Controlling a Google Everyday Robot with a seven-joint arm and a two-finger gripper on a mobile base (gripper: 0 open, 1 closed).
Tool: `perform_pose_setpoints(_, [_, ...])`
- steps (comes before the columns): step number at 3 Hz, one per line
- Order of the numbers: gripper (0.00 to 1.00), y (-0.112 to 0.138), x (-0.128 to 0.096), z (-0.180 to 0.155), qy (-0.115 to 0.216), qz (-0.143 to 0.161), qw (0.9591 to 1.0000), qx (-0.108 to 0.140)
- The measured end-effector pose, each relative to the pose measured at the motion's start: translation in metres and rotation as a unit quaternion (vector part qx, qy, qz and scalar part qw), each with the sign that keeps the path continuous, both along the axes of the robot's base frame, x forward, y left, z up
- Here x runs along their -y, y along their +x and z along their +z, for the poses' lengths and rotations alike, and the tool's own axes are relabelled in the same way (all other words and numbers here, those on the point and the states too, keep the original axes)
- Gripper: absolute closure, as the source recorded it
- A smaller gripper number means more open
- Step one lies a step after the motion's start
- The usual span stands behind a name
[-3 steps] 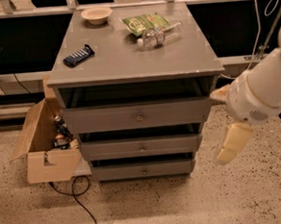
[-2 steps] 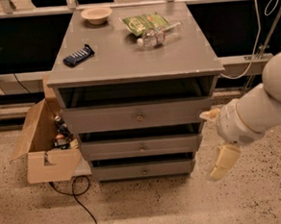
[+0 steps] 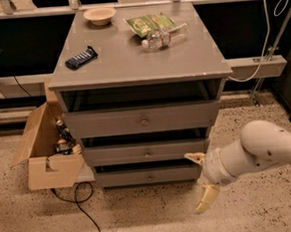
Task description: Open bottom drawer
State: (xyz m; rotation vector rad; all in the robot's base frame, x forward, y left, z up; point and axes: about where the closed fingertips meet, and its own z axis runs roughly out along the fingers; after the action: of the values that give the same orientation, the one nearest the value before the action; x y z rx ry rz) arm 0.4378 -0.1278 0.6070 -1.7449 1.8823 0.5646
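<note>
Cream two-finger end effector (image 3: 200,180) beside the slim grey wooden bottom drawer (image 3: 140,177)
Its fingers stand apart, holding nothing, at the closed drawer front's right end.

Likely a robot test lab: speckled floor (image 3: 143,220), far metal rails (image 3: 38,12), cardboard box (image 3: 49,172) left, gripper (image 3: 200,180) near right of the grey cabinet (image 3: 137,63).

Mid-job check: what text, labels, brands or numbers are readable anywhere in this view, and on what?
Nothing reads clearly.
Green snack bag: print blurred, unreadable.
Water bottle label: unreadable.
Dark wrapper: white marks, unreadable.
Cardboard box: no text visible.
Gripper, fingers open, low right of the bottom drawer: no markings visible.
</note>
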Motion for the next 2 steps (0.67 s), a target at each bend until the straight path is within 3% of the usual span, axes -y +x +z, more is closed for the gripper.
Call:
perform_pose_setpoints(1, [0.0, 0.008, -0.021, -0.064, 0.062, -0.022, 0.9974, -0.031])
perform_pose_setpoints(2, [0.0, -0.005, -0.029, -0.097, 0.079, -0.022, 0.9945, -0.064])
